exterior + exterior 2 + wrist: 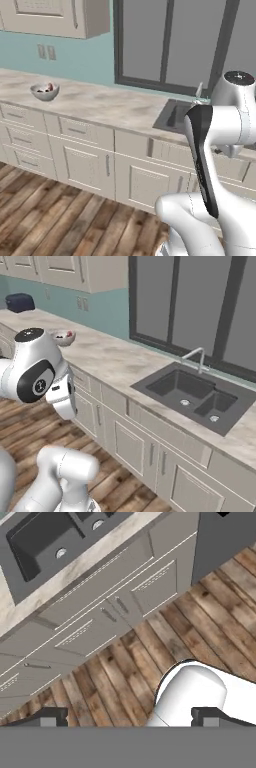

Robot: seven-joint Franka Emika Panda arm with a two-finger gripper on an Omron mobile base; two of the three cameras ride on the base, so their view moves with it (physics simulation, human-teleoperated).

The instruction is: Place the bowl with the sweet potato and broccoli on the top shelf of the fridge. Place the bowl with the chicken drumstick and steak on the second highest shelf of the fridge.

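Observation:
A whitish bowl holding red and dark brown pieces, the bowl with the chicken drumstick and steak, sits on the marble counter at the far left. It also appears in the right base view, bowl, behind my arm's elbow. My gripper is open, its two dark fingertips wide apart with nothing between them. It hangs high and points down at the wood floor in front of the lower cabinets, far from the bowl. The bowl with the sweet potato and broccoli and the fridge with its shelves are out of view.
A dark double sink with a faucet is set into the counter below a large window. Drawers and cabinet doors line the front. A dark blue appliance stands at the counter's far end. A dark panel flanks the cabinets.

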